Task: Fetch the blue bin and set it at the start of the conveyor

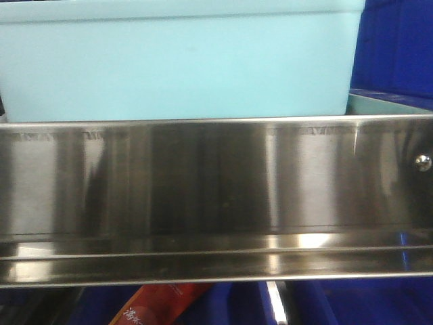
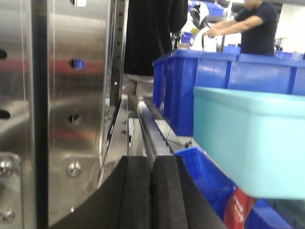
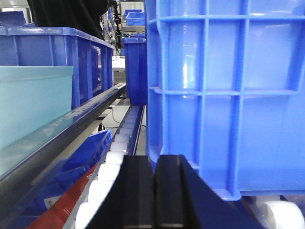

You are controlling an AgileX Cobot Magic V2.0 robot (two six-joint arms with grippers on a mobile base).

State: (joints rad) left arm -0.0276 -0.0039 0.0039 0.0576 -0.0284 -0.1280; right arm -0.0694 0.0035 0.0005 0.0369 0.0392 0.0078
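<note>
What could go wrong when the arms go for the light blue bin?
1. The bin sits behind the steel rail; pulled straight out, it may catch, so it likely needs lifting first.
2. The left gripper, shut, is close to a steel post and could strike it.
3. The right gripper, shut, is close to a dark blue crate and might bump it swinging toward the bin.

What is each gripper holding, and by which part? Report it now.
Nothing is held. The left gripper and the right gripper are both shut, jaws pressed together with nothing between them. The blue bin stands apart, ungripped.
</note>
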